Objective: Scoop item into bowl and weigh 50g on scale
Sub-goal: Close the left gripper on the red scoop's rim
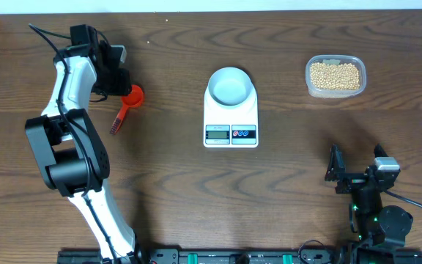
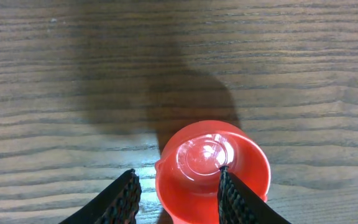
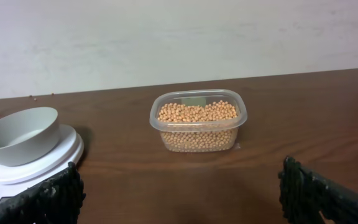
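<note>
I count two containers: one empty white bowl (image 1: 231,88) on the far end of the one scale (image 1: 231,121), and one clear tub (image 1: 308,77) right of the scale, holding the beans (image 1: 335,75), too many to count. One red scoop (image 1: 127,103) lies well left of the scale, its cup empty, with my left gripper (image 2: 178,199) over it, jaws parted, one finger above the cup, one outside its rim, gripping nothing. My right gripper (image 3: 185,199) sits right of the scale, nearer me, jaws spread wide, empty.
</note>
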`<state>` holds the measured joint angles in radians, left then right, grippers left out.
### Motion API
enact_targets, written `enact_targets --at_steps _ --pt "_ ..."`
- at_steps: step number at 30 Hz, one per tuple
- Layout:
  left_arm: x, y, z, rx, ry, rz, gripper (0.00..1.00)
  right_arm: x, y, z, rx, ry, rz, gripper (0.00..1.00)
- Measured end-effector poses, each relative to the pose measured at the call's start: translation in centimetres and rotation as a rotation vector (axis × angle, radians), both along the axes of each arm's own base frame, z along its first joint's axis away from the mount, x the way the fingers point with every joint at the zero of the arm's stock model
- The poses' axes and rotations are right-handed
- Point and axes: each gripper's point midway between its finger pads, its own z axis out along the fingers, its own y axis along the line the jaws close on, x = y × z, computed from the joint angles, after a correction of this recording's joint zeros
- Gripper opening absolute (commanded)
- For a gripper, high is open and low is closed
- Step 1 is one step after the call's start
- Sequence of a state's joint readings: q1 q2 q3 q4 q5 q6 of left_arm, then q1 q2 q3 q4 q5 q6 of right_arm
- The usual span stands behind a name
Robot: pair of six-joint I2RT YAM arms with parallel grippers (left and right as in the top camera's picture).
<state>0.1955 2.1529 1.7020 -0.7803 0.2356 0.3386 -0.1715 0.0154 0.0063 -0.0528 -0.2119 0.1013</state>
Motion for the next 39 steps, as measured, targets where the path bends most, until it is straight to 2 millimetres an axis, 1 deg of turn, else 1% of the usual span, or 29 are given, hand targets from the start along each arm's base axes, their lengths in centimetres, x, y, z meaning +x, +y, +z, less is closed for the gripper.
enact_targets --at_steps 9,27,33,36,39 --pt "-0.4 -0.1 -0.6 -0.002 0.008 -0.008 0.43 0.0 0.0 0.0 0.0 0.0 0.0 0.99" --pt "-0.2 0.1 -0.6 0.005 -0.001 -0.023 0.42 0.0 0.0 0.0 0.0 0.0 0.0 0.99" --pt "-1.0 0.1 -1.6 0.002 0.021 -0.029 0.42 0.0 0.0 0.0 0.0 0.0 0.0 0.99" --pt "-1.2 0.0 -1.9 0.002 0.024 -0.032 0.39 0.0 0.0 0.0 0.0 0.0 0.0 0.99" --pt "-0.9 0.1 -1.9 0.006 0.01 -0.038 0.37 0.0 0.0 0.0 0.0 0.0 0.0 0.99"
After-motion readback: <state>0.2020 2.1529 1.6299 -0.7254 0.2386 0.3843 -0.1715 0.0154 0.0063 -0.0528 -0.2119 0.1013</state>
